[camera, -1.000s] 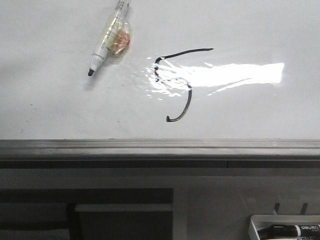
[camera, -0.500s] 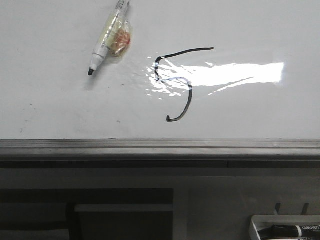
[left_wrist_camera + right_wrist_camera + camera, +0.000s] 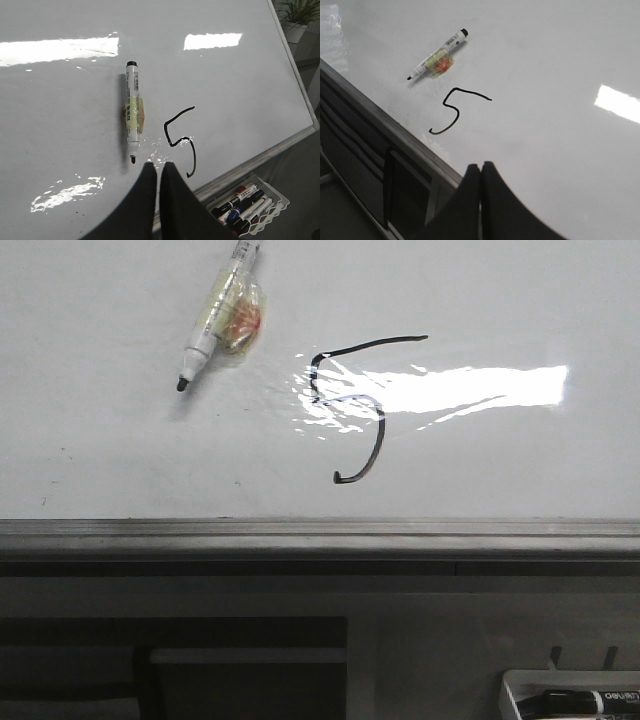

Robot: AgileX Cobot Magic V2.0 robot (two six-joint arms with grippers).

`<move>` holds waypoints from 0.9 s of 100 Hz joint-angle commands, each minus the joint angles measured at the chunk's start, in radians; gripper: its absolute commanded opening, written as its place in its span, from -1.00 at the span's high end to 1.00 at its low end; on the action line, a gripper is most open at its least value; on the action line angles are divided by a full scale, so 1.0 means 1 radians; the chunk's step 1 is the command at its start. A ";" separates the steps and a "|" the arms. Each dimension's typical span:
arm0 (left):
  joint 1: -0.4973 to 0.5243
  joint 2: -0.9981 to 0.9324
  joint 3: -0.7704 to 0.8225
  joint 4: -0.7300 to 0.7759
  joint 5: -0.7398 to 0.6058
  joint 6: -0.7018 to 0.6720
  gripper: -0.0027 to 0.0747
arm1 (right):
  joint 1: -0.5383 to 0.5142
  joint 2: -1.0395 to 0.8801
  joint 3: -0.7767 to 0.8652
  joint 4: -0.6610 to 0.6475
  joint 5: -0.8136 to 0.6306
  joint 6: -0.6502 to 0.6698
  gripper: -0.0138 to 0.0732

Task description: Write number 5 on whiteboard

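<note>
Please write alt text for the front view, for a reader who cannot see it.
A black number 5 is drawn on the whiteboard, partly crossed by a bright glare patch. An uncapped marker lies to its upper left, apart from it.

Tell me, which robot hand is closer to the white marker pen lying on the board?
The left. Its shut end effector is held well back from the white tape-wrapped marker pen, not touching. The right end effector is farther, beyond the black hand-drawn number 5.
</note>
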 commanded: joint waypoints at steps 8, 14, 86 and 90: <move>0.002 -0.036 0.022 0.094 -0.091 -0.006 0.98 | -0.007 0.026 -0.021 -0.012 -0.076 0.003 0.83; 0.025 -0.087 0.080 0.154 -0.121 -0.006 0.98 | -0.007 0.026 -0.021 -0.012 -0.076 0.003 0.83; 0.509 -0.417 0.451 0.279 -0.020 -0.011 0.98 | -0.007 0.026 -0.021 -0.012 -0.076 0.003 0.83; 0.509 -0.417 0.451 0.279 -0.020 -0.011 0.98 | -0.007 0.026 -0.021 -0.012 -0.076 0.003 0.83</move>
